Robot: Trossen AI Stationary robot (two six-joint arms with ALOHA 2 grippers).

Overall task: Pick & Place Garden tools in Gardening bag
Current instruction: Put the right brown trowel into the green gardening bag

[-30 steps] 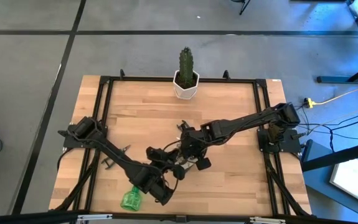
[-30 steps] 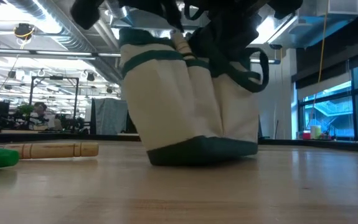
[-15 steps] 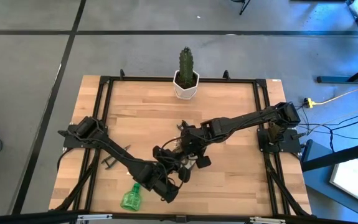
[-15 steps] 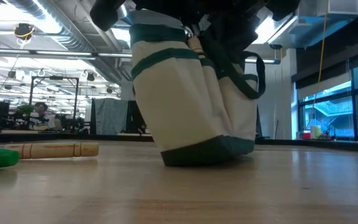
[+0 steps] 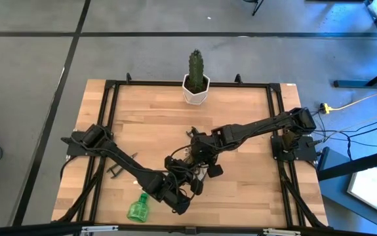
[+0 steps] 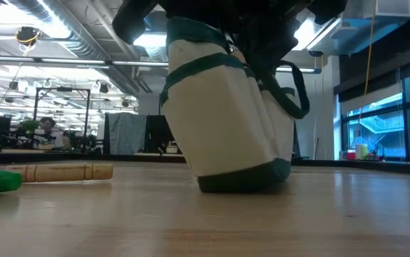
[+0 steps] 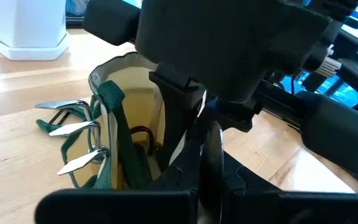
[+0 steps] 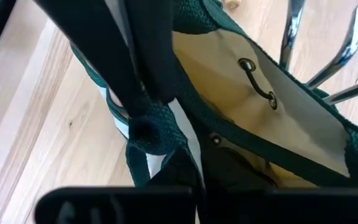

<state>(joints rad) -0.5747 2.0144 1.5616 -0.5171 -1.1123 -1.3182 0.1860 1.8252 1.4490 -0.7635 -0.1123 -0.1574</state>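
The wooden desk [image 5: 149, 124] is carrying everything I am working with. In the middle of it the gardening bag [image 6: 226, 121] is standing, cream with dark green bands, and it is leaning over to one side. Both of my arms are meeting right above it.

My left tool [image 5: 187, 185] is reaching in from the left side of the desk. Its fingers are pressed together on the rim of the bag. My right tool [image 5: 200, 152] is coming in from the right side. It is pinching the bag too, up by a dark green loop handle [image 8: 142, 118].

In my left wrist view the bag is hanging open, and I am looking into its tan inside. Shiny fork prongs [image 7: 79, 129] are poking out along one side of the bag.

A cactus in a white pot [image 5: 196, 82] is sitting at the far edge of the desk, well apart from the bag.

A green spray bottle [image 5: 138, 210] is lying near the front edge, just beside my left arm.

A wooden handle [image 6: 65, 172] is lying flat on the desk, close to the bottle.
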